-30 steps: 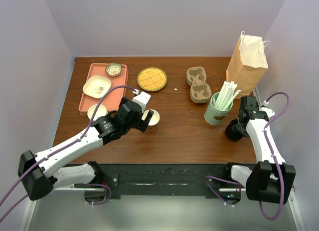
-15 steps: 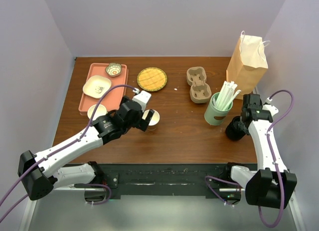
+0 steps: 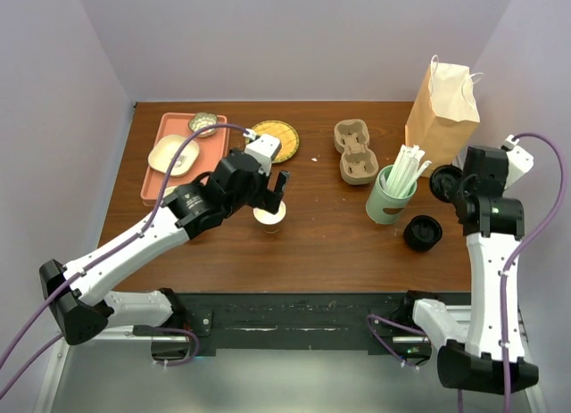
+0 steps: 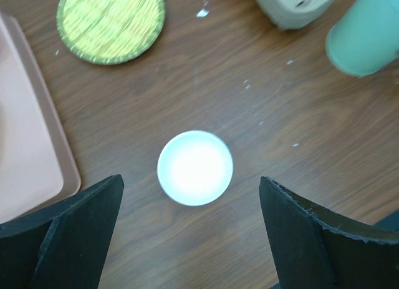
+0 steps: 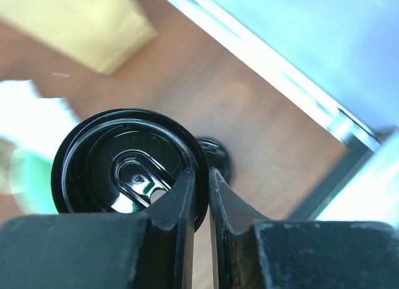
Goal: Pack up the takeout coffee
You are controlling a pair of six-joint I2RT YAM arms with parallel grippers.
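Cup (image 3: 269, 215): cream paper, lidless, white inside. Left gripper (image 4: 190, 180), splayed, has moved over it; right gripper (image 5: 201, 176) has lifted a black lid (image 5: 124, 164), pinching its rim.

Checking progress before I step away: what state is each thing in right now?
paper cup: upright, lidless.
black lid: held up, pinched at its rim.
left gripper: open, above the paper cup.
right gripper: shut on the black lid.
cup carrier: empty.
paper bag: upright.
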